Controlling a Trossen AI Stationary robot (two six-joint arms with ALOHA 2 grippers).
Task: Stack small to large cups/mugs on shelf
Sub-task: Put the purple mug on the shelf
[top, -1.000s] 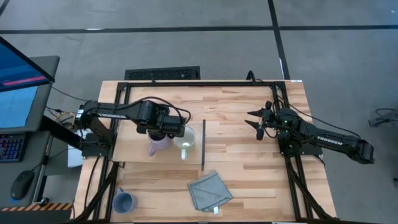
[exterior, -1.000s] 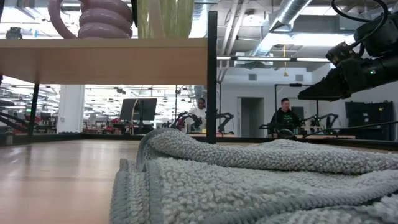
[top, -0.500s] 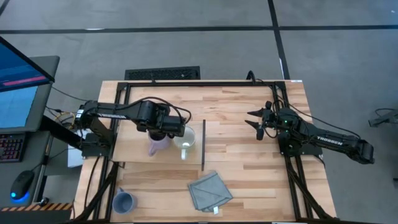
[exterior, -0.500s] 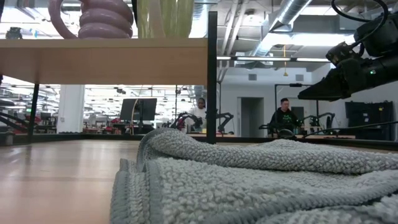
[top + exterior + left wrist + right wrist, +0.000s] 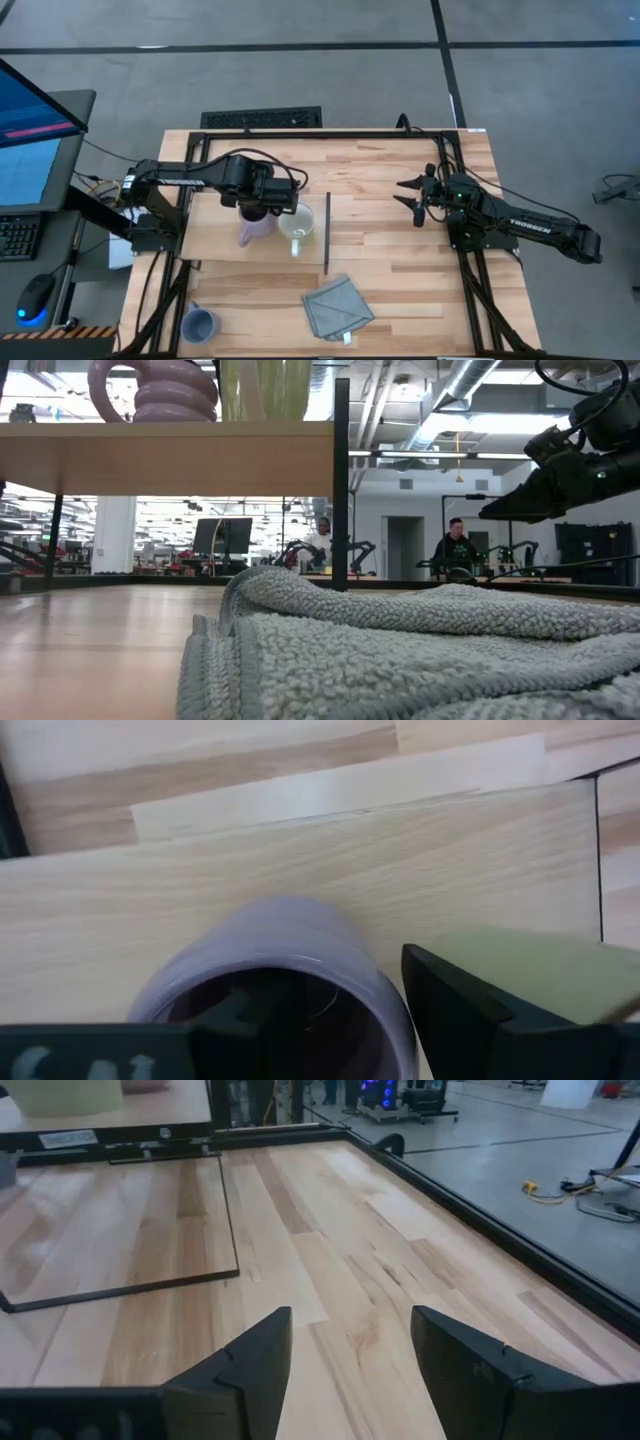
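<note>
With the purple mug [image 5: 254, 229] and white mug [image 5: 299, 226] side by side on the shelf [image 5: 215, 240], the left tool [image 5: 262, 210] grips the purple one's rim, the blue mug [image 5: 198, 323] waits on the tabletop [image 5: 400, 270], unstacked, and the right tool [image 5: 412, 196] hangs open, empty.

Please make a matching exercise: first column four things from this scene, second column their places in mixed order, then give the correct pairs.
1. purple mug
2. white mug
3. blue-grey mug
4. grey cloth

A. alone at the table's front left corner
B. on the shelf, left gripper at it
C. on the table, in front of the shelf's dark panel
D. on the shelf, next to the dark panel

Pairs: 1-B, 2-D, 3-A, 4-C
</note>
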